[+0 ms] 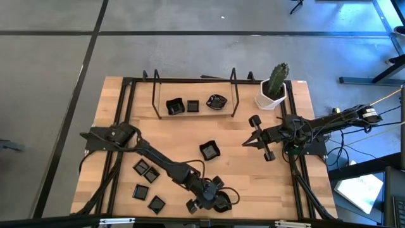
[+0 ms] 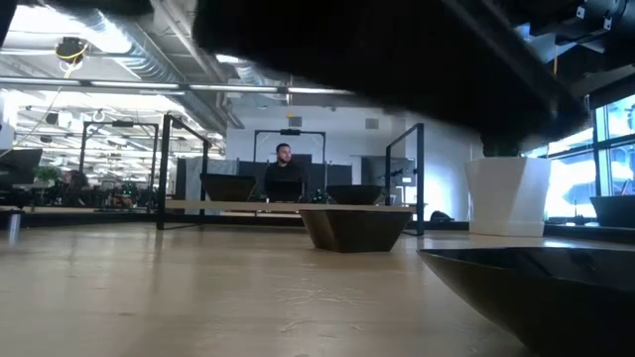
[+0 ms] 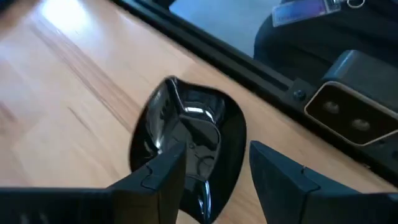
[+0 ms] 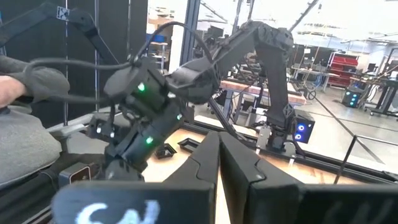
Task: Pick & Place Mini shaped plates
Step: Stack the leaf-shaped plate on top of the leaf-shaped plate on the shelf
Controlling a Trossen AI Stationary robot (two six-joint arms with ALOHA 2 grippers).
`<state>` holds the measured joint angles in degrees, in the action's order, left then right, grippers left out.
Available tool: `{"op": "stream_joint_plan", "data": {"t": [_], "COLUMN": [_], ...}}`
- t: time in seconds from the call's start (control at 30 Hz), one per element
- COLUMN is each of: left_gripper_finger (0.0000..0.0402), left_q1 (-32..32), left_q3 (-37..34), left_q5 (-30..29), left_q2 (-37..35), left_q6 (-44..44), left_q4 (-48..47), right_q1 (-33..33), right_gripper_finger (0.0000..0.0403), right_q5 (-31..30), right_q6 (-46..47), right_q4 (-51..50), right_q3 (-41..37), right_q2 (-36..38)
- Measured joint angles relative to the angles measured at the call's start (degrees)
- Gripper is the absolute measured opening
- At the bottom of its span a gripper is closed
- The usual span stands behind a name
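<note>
Left wrist view shows the left gripper part open over a wavy-edged plate lying on the table, so lift straight up without nudging its rim; the right gripper waits shut at the right.

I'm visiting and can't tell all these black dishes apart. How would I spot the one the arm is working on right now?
Start at the wooden table's front edge, where the left gripper reaches down. The rounded wavy-edged plate lies flat right under its open fingers. The plates to its left are small flat squares.
</note>
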<state>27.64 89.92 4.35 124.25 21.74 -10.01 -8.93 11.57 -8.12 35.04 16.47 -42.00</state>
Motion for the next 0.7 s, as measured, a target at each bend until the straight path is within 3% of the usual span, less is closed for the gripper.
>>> {"op": "stream_joint_plan", "data": {"t": [0.3,0.43,0.7], "left_gripper_finger": [0.0169,0.0169,0.0168], "left_q1": [-0.9,-0.9,-0.3], "left_q3": [0.2,0.2,0.2], "left_q5": [4.2,1.6,-0.3], "left_q2": [1.6,1.6,1.6], "left_q6": [-1.8,1.5,8.9], "left_q4": [-2.9,-7.3,-6.3], "right_q1": [0.0,0.0,0.0], "right_gripper_finger": [0.0016,0.0016,0.0016], "right_q5": [0.0,0.0,0.0], "right_q6": [0.2,-0.3,-1.2], "right_q4": [-0.2,-0.2,0.3], "right_q3": [0.0,0.0,0.0], "right_q2": [0.0,0.0,0.0]}}
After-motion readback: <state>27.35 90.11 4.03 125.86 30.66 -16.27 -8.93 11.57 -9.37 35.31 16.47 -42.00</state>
